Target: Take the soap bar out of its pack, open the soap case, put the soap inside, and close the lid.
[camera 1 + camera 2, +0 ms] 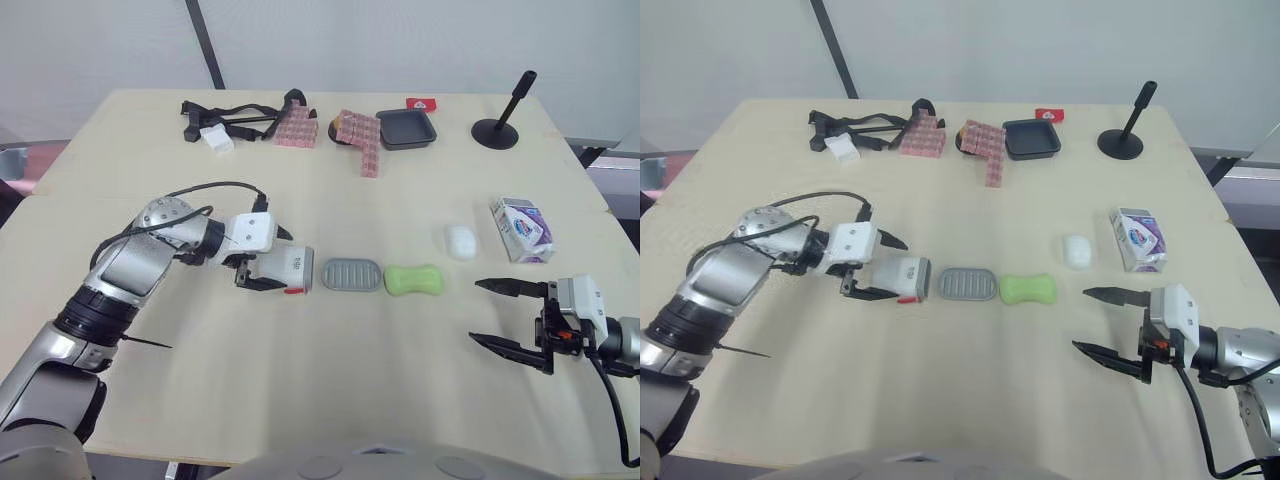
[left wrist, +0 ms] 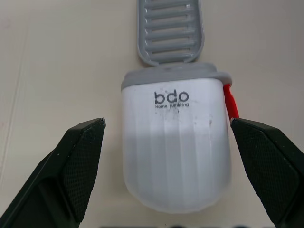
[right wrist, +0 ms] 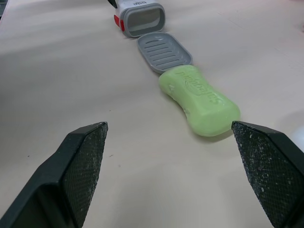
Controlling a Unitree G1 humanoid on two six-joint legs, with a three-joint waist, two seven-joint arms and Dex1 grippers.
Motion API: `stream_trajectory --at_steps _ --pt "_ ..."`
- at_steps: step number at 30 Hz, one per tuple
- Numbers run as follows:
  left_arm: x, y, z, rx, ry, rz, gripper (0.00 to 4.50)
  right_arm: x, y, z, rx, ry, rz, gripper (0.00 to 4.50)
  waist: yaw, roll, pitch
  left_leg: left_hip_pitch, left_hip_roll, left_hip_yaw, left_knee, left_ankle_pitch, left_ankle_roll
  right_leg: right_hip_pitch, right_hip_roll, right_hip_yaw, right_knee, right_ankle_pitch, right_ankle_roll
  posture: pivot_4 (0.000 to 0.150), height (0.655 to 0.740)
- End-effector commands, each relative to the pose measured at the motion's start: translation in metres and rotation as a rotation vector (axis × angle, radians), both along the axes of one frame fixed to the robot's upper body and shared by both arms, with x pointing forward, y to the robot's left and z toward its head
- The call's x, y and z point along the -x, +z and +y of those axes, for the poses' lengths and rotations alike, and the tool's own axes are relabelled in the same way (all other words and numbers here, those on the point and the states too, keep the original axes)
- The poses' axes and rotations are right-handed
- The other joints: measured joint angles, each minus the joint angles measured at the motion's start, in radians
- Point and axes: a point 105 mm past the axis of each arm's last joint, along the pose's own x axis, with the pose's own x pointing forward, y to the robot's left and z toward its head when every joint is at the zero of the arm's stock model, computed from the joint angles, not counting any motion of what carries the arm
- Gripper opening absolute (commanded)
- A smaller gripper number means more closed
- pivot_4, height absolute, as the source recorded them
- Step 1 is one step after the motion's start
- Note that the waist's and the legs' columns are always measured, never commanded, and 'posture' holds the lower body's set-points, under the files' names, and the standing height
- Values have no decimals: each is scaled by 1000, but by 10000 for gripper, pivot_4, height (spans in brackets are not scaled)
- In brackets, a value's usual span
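The white soap case cover, marked "bdo" and carrying a red latch, lies on its side at the table's middle left. Its grey ribbed tray is slid out beside it. Just right of the tray lies the green soap bar, unwrapped. The purple-and-white soap pack stands farther right, with a small white oval piece next to it. My left gripper is open, its fingers straddling the cover with a gap on either side. My right gripper hangs open and empty, right of the soap.
Along the far edge sit a black strap tangle with a white block, pink cube stacks, a black tray, a red card and a black stand. Bare tabletop lies in front of the case and soap.
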Motion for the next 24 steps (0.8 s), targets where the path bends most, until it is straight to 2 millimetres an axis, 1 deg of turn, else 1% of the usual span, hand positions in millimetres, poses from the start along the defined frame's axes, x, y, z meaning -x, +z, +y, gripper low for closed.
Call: stream_trajectory --at_steps 1,3,6,8,11,13,15,18,20,24 --pt "7 31 -5 212 1 -10 44886 -2 8 -4 32 1 -23 45000 0 0 0 0 0 0 0 0 0 0 0 0 0 0 0 1500 7374" --pt "11 37 -4 301 29 -24 44886 -3 11 -3 38 1 -25 45000 0 0 0 -2 0 0 0 0 0 0 0 -1 0 0 0 1500 7374" --pt "23 37 3 409 90 -34 44886 -6 14 -2 73 5 -26 45000 -6 1 -1 -2 0 0 0 0 0 0 0 -1 0 0 0 1500 7374" --pt "36 29 12 434 125 -6 44886 -9 17 -1 104 7 -28 45000 -10 1 -1 -3 0 0 0 0 0 0 0 -1 0 0 0 1500 7374" --pt "48 13 36 442 222 -8 44886 -20 25 4 139 -5 -24 45000 -13 1 -1 -3 1 0 0 0 0 0 0 -2 -1 0 0 1500 7374" --pt "54 5 53 451 296 -5 44886 -26 31 13 170 13 -19 45000 -16 1 -1 -3 1 0 0 0 0 0 0 -2 -1 0 0 1500 7374" --pt "56 0 67 449 345 -3 44886 -30 33 21 214 40 -8 45000 -15 1 -1 -2 1 -1 0 1 1 0 0 -2 -1 0 0 1500 7374" --pt "59 -8 82 412 358 2 44886 -35 33 34 289 102 -3 45000 -9 1 -1 3 1 -1 0 1 2 1 0 -3 -1 0 0 1500 7374" --pt "60 -13 92 385 361 2 44886 -42 35 44 320 129 3 45000 -12 1 -1 3 1 -1 0 1 2 0 0 -3 -1 0 0 1500 7374" --pt "61 -12 99 366 333 -1 44886 -57 38 63 372 168 6 45000 -22 1 -1 4 1 -1 0 1 2 0 0 -3 -1 0 0 1500 7374"
